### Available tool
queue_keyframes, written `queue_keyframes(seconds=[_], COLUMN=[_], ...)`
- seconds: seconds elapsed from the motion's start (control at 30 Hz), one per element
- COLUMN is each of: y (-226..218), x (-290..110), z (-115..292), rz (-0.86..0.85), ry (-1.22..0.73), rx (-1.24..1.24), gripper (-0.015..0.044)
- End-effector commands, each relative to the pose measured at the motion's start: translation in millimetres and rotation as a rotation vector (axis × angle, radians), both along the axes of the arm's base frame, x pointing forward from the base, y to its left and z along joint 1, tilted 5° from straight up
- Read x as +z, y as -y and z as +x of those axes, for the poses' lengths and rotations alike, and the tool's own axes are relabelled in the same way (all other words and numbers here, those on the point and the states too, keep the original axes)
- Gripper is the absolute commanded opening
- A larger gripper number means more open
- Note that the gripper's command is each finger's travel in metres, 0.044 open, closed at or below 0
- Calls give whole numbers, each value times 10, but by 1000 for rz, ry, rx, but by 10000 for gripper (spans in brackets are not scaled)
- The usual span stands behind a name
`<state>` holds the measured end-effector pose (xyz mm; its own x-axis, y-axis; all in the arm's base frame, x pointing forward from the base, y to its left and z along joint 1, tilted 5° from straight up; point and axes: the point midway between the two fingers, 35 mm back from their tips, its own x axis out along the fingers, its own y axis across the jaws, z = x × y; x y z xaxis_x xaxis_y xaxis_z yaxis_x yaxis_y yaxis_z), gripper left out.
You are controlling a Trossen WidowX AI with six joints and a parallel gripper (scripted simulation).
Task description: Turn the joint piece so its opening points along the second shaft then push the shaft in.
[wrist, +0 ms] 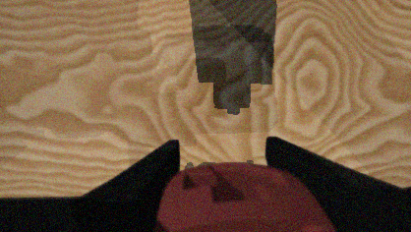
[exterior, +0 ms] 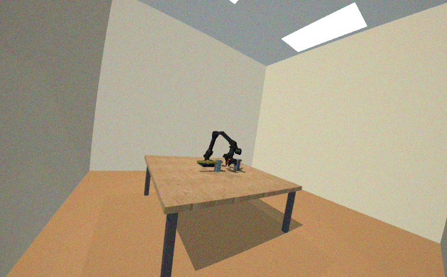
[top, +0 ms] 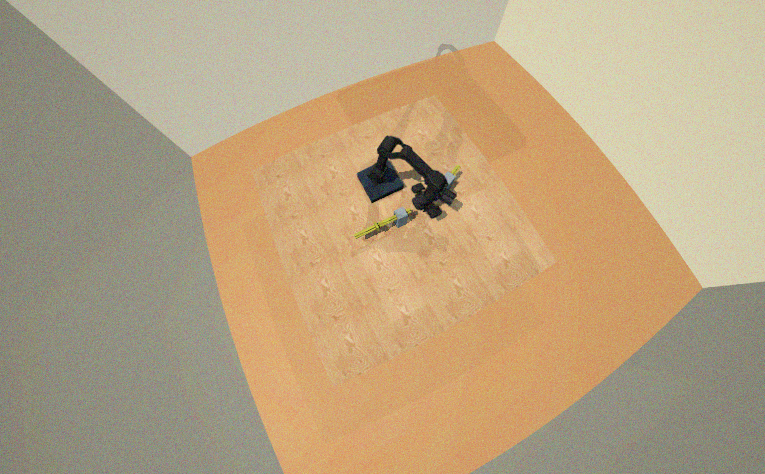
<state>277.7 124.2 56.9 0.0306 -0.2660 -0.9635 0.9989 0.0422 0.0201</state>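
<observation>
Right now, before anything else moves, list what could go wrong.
1. The end effector is shut on the red joint piece; pulling away before the fingers open could swing its opening off line.
2. The second shaft sits largely out of its block; a misaligned opening could jam it.
3. The arm crowds the fixed block, so a careless retreat may bump it.
</observation>
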Motion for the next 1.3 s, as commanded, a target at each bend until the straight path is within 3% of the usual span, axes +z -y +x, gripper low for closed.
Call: queue_keyframes(seconds=[0.0, 0.03, 0.4, 0.8, 1.27], y=[0, 0, 0, 4, 29], x=[0, 0, 0, 7, 275], z=[0, 0, 0, -2, -2], rz=[0, 0, 0, 21, 456], ry=[0, 0, 0, -5, -11], rx=[0, 0, 0, -2, 8], gripper=[147, 147, 436, 440, 440])
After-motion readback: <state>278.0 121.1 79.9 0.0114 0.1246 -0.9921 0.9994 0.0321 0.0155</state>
